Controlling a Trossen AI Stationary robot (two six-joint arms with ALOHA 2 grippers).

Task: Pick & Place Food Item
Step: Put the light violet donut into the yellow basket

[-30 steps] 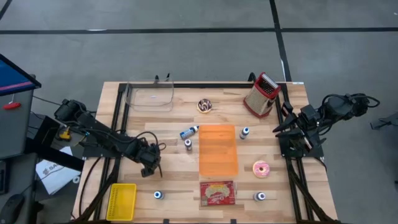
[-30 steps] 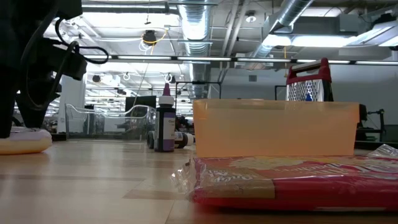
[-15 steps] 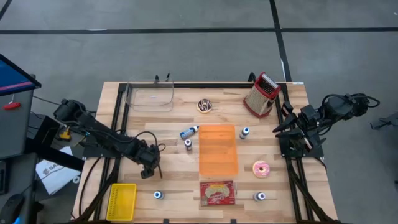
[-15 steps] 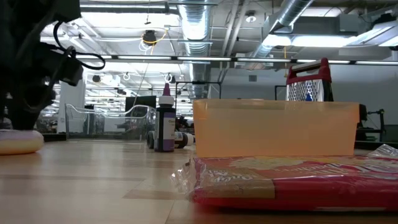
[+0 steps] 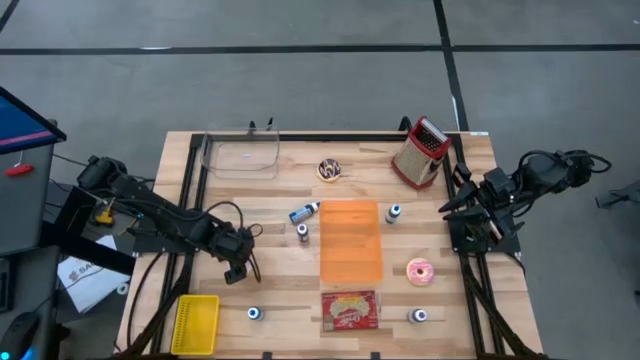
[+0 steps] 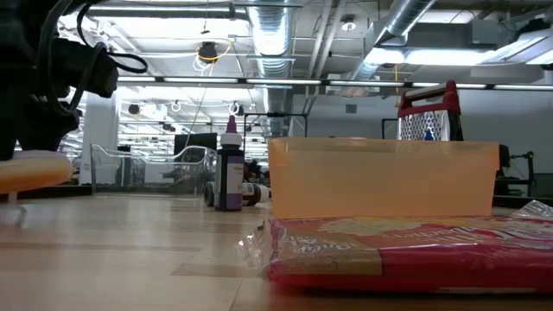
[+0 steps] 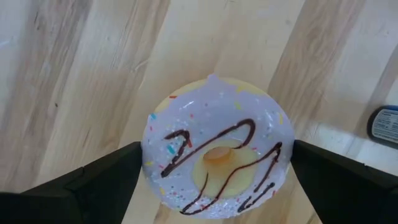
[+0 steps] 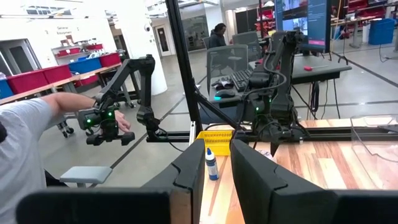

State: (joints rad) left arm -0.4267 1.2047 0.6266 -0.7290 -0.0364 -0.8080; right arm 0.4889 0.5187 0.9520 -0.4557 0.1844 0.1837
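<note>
Left tool (image 7: 214,180) is clamped on a donut (image 7: 216,163), lifted just off the tabletop (image 5: 270,260) near its left-front area; right tool (image 8: 214,171) waits w/ fingers slightly apart; judgement: keep grip firm & level, carry slowly.

From above you can't see the donut (image 7: 214,155); the left gripper (image 5: 238,262) covers it. In the low view the frame edge cuts it off. Snack bag (image 6: 406,250) print is too blurred to read.
</note>
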